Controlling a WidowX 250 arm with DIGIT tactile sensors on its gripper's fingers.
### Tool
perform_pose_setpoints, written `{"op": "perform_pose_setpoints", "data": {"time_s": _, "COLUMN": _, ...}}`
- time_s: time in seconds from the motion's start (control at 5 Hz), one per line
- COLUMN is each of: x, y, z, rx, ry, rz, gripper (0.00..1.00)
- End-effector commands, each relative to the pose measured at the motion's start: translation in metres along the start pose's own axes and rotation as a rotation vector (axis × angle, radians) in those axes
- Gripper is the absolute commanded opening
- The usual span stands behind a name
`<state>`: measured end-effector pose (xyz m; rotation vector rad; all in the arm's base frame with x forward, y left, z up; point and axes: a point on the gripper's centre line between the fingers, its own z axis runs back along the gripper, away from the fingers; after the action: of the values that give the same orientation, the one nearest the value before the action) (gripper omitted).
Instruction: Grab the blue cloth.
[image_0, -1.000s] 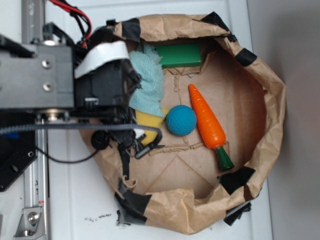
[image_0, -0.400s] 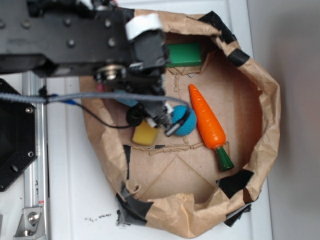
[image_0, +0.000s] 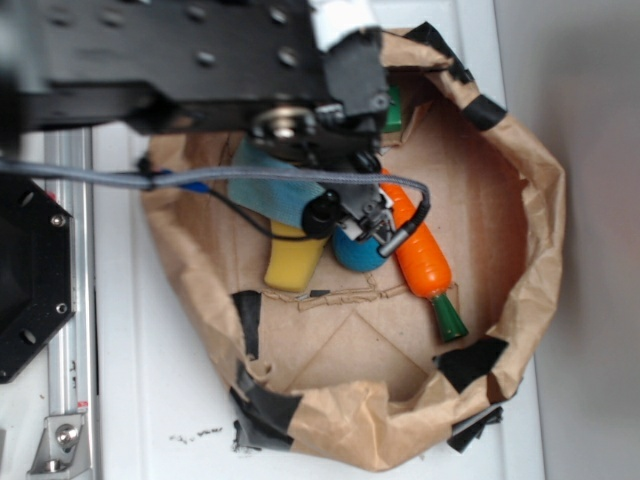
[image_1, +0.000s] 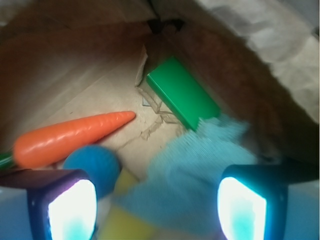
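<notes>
Cloth (image_1: 192, 175), pale blue terry, lies rumpled on the floor of the paper bag (image_0: 530, 160), between the green block (image_1: 182, 92) and the ball (image_1: 95, 167), partly over the yellow sponge (image_0: 290, 262). Gripper (image_1: 156, 202) hangs above it, fingers spread wide, holding nothing. Judged soft, light and limp, the cloth should bunch readily; a raised fold near its middle looks the best place to pinch.
</notes>
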<state>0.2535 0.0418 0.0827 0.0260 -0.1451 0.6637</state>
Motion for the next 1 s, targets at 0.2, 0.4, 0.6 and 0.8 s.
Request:
{"op": "perform_pose_setpoints", "data": {"time_s": 0.2, "x": -0.002, "y": 0.040, "z": -0.016, "rx": -0.029, "ry": -0.056, "rz": 0.045, "gripper": 1.00}}
{"op": "perform_pose_setpoints", "data": {"time_s": 0.4, "x": 0.006, "y": 0.042, "z": -0.025, "rx": 0.022, "ry": -0.027, "rz": 0.011, "gripper": 1.00}}
{"op": "perform_pose_setpoints", "data": {"time_s": 0.6, "x": 0.011, "y": 0.041, "z": -0.042, "rx": 0.066, "ry": -0.023, "rz": 0.003, "gripper": 1.00}}
{"op": "perform_pose_setpoints", "data": {"time_s": 0.8, "x": 0.013, "y": 0.038, "z": -0.051, "rx": 0.093, "ry": -0.028, "rz": -0.026, "gripper": 1.00}}
